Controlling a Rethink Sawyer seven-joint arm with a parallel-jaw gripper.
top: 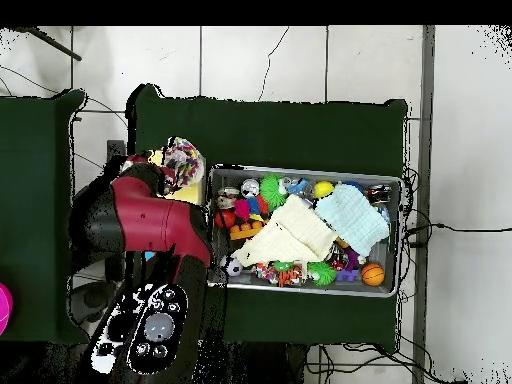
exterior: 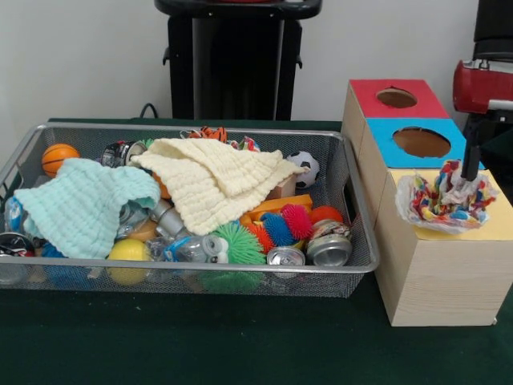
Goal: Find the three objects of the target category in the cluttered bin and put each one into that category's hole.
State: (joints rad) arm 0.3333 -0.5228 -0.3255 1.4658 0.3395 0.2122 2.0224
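Note:
My gripper (exterior: pixel 461 191) comes down from the upper right and is shut on a wad of clear plastic film with confetti print (exterior: pixel 445 202). The wad rests on the yellow top of the pale wooden box (exterior: pixel 498 218) and hides the round hole there. In the overhead view the wad (top: pixel 182 160) sits just past the red arm (top: pixel 150 222), left of the bin. The wire mesh bin (exterior: pixel 200 269) is full of toys, and it also shows in the overhead view (top: pixel 300 169). I see no other wad clearly; two cloths cover much of the bin.
A mint cloth (exterior: pixel 84 207) and a cream cloth (exterior: pixel 212 183) lie over the clutter. Silver cans (exterior: pixel 329 250), spiky balls (exterior: pixel 236 243), a basketball (exterior: pixel 58 156) and a soccer ball (exterior: pixel 304 168) show around them. The blue-topped box (exterior: pixel 417 143) and red-topped box (exterior: pixel 397 98) stand behind the yellow one.

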